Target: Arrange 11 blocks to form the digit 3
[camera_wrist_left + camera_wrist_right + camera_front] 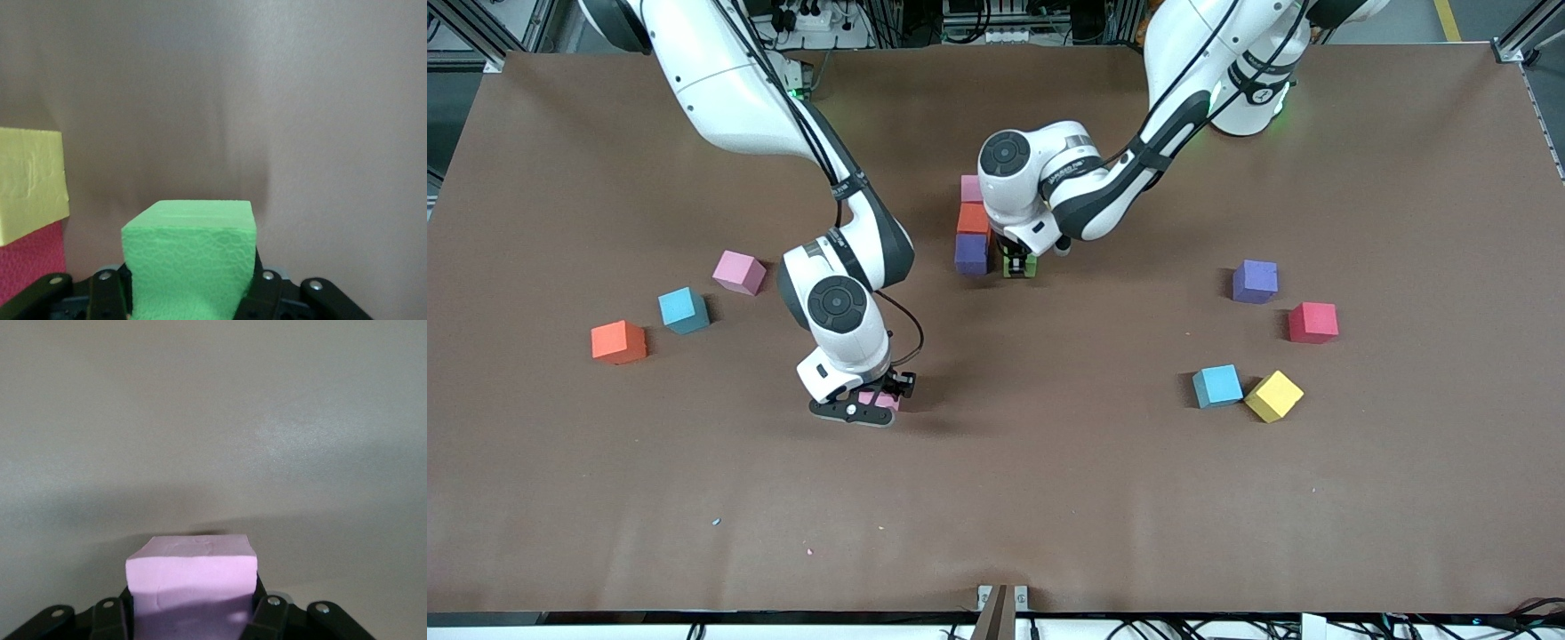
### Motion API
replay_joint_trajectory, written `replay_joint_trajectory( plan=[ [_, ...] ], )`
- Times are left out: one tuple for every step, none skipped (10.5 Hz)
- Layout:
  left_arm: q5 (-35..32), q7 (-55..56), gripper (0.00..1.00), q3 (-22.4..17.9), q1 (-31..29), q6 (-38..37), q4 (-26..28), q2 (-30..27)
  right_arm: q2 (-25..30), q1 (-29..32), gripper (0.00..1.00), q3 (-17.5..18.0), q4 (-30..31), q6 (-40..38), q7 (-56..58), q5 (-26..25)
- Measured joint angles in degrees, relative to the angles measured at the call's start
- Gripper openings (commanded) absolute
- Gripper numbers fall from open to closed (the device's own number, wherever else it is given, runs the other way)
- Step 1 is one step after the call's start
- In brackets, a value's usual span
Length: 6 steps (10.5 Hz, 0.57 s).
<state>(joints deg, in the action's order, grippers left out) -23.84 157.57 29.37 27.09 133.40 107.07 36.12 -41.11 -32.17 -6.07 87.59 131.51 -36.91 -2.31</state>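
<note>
Fingers of the left gripper [190,293] clamp a green block [190,257], the right gripper's [193,613] a pink block [192,577], both half-hidden from the front

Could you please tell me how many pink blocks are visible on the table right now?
3: one pink block beside the blue block, one topping the central column, one gripped by the right gripper. Arms may hide others.

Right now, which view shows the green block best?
The left wrist view: the green block fills its foreground, gripped between the left jaws. The front view shows only a sliver under the arm; the right wrist view shows none.
</note>
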Motion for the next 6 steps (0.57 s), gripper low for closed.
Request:
replay_joint_trajectory(
  plan=[
    [-0.91, 0.53, 0.25, 0.00, 0.58, 0.45, 0.05, 0.00, 0.02, 0.01, 0.00, -0.38, 0.00, -0.37, 1.95, 1.46],
    [-2.53, 1.26, 0.25, -0.02, 0.86, 0.54, 0.11, 0.01, 0.08, 0.02, 0.00, -0.99, 0.00, -0.60, 4.22, 3.21],
    [-3.47, 1.35, 0.25, -0.10, 0.86, 0.73, 0.18, 0.06, 0.15, 0.03, 0.00, -1.57, 0.00, -0.80, 6.12, 4.45],
    [-3.81, 1.37, 0.25, -0.28, 0.86, 1.56, 0.23, 0.10, 0.19, 0.05, 0.00, -1.91, 0.00, -0.98, 7.08, 4.89],
    [-3.82, 1.49, 0.25, -0.39, 0.85, 2.57, 0.23, 0.11, 0.19, 0.04, 0.00, -1.99, 0.00, -1.04, 7.39, 5.06],
    [-3.82, 1.69, 0.25, -0.42, 0.83, 3.49, 0.23, 0.11, 0.19, 0.04, 0.00, -2.00, 0.00, -1.10, 7.52, 5.15]
  ],
)
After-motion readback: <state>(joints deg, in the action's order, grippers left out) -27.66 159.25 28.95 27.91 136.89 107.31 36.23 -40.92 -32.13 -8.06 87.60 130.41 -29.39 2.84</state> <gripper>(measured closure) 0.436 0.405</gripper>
